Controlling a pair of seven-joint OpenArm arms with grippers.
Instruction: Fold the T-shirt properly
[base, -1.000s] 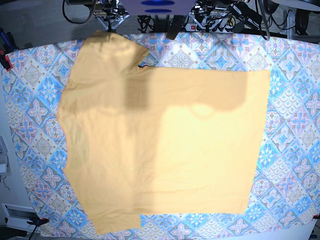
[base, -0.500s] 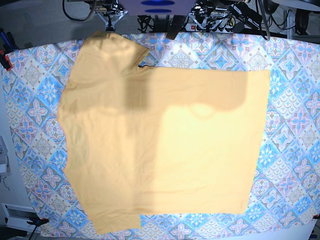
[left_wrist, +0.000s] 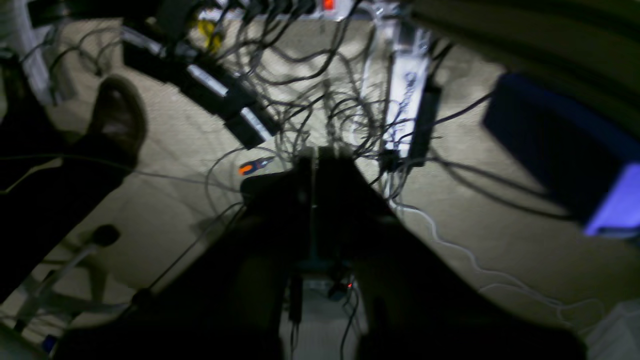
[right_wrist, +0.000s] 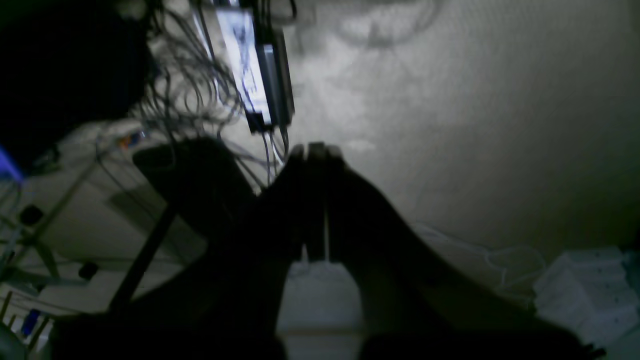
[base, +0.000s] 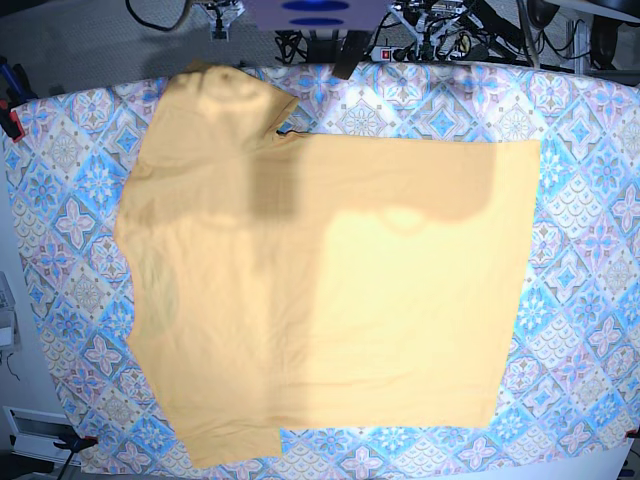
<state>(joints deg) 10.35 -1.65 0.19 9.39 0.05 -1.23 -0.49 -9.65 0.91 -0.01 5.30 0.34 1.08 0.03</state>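
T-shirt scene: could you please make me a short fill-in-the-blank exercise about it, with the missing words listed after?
1. The T-shirt lies flat on a cloth with a ____ pattern.
2. The colour of the T-shirt is pale ____.
3. In both wrist views, the jaws of the left gripper and the right gripper are ____.
4. In the base view, the number of arms over the T-shirt is ____.

Missing words: tile; yellow-orange; shut; zero

Pale yellow-orange T-shirt, spread out, flat
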